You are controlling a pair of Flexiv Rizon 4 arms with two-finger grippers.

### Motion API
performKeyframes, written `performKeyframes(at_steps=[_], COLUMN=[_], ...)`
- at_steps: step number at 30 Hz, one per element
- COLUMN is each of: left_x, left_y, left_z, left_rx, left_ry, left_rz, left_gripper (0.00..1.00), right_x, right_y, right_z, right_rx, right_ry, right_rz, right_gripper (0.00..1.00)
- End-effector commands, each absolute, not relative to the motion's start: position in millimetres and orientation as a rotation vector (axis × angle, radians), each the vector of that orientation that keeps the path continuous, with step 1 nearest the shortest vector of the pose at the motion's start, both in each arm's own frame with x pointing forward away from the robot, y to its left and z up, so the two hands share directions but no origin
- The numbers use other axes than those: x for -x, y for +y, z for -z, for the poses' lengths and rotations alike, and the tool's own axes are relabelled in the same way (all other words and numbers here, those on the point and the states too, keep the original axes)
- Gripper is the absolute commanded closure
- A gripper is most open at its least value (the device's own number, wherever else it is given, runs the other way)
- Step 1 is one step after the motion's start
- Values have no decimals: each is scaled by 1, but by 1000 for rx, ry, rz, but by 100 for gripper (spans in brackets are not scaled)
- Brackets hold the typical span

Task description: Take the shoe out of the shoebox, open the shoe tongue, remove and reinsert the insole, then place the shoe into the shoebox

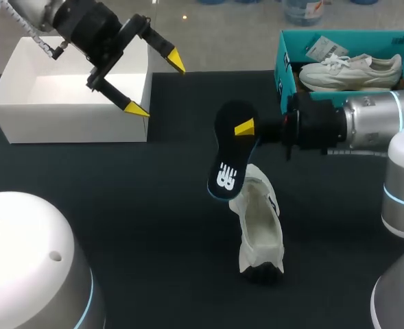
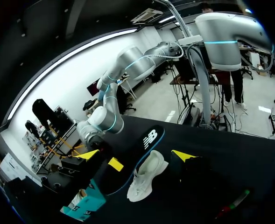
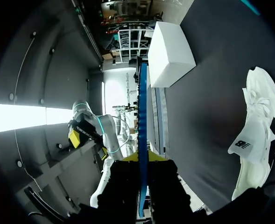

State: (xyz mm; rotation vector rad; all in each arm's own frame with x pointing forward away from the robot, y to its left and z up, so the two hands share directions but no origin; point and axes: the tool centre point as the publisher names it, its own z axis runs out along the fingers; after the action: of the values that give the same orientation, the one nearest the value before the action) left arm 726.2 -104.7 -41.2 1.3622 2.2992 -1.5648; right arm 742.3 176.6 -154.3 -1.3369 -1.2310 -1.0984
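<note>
A white shoe lies on the black table with its opening facing up. Just above it hangs the black insole, sole print towards the camera, with my right gripper shut on its upper end. In the right wrist view the insole stands edge-on between the fingers of that gripper, and the shoe lies off to one side. My left gripper hangs open and empty over the white box. From the left wrist view the insole and shoe lie ahead of its open gripper.
The teal shoebox stands at the back right with a second white shoe inside it. The open white box takes up the back left. Dark bare tabletop spreads around the shoe.
</note>
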Motion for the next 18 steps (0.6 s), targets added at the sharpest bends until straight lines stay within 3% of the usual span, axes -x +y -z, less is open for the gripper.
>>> performKeyframes(at_steps=[1, 8, 18], left_x=[-729, -729, -734], left_y=[-105, -105, -147], left_z=[41, 41, 27], left_rx=[-1377, -1377, -1873], left_ry=[2306, 2306, 2019], left_rz=[1561, 1561, 1193], left_gripper=[0, 0, 0], right_x=[-741, -737, -737], right_y=[180, 179, 179], right_z=[161, 164, 164], right_rx=[1327, 1372, 1372], right_ry=[-1234, -1203, -1203], right_rz=[1087, 1068, 1068], right_gripper=[100, 100, 100])
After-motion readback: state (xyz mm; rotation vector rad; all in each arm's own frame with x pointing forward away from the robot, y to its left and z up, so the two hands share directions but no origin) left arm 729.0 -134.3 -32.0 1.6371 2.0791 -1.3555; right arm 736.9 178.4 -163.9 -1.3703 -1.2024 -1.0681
